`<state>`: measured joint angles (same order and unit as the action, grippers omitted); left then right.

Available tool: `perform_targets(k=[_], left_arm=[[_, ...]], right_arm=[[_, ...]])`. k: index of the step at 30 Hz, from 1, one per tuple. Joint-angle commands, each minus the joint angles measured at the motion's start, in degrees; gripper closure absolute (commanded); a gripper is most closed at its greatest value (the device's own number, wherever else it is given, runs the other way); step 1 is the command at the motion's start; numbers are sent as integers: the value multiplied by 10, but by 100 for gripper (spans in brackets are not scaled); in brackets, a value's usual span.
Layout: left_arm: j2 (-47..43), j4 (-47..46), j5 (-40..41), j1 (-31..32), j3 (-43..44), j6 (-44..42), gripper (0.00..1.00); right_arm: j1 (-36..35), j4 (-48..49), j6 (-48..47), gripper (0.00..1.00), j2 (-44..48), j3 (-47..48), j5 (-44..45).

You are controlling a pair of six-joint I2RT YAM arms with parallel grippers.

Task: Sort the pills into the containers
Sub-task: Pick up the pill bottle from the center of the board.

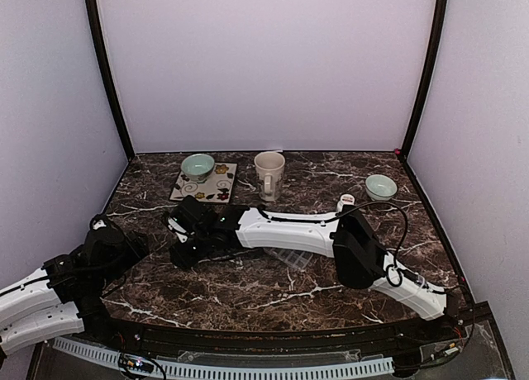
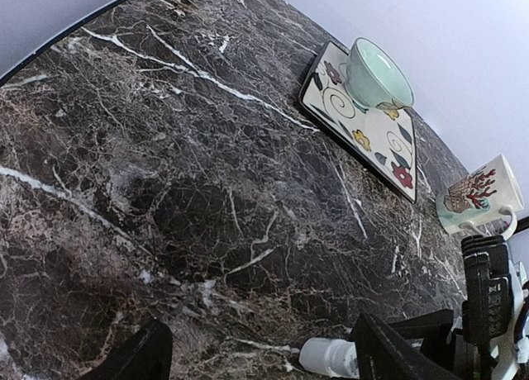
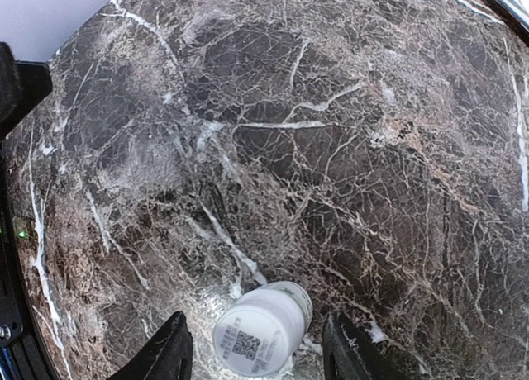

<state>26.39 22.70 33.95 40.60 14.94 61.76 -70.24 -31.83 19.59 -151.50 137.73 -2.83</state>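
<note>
Carefully, we centre the right tool (image 3: 257,340), fingers spread astride the white pill bottle (image 3: 264,324) standing on the desk (image 3: 331,149), before squeezing evenly; the clear organizer tray (image 1: 291,260) lies mid-desk under that forearm.

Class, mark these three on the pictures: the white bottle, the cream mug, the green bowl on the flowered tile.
white bottle (image 3: 259,334): right wrist view, on its round coded end.
cream mug (image 1: 269,175): top external view, on its outer wall.
green bowl (image 2: 370,78): left wrist view, on its outer wall.
</note>
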Motion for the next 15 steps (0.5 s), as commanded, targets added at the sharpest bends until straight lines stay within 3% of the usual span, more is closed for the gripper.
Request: perform_targets(k=[1,7,15], left_arm=[[-4,-2,8,-5,-9,3,22],[-4,-6,6,-5,-13,4,22],[1,-10,4,-6,-13,3,22]], right_arm=[[-4,-1,3,47,-10,23,-1],[-3,-2,5,55,-11,26,2],[-3,2,5,55,-9,25,5]])
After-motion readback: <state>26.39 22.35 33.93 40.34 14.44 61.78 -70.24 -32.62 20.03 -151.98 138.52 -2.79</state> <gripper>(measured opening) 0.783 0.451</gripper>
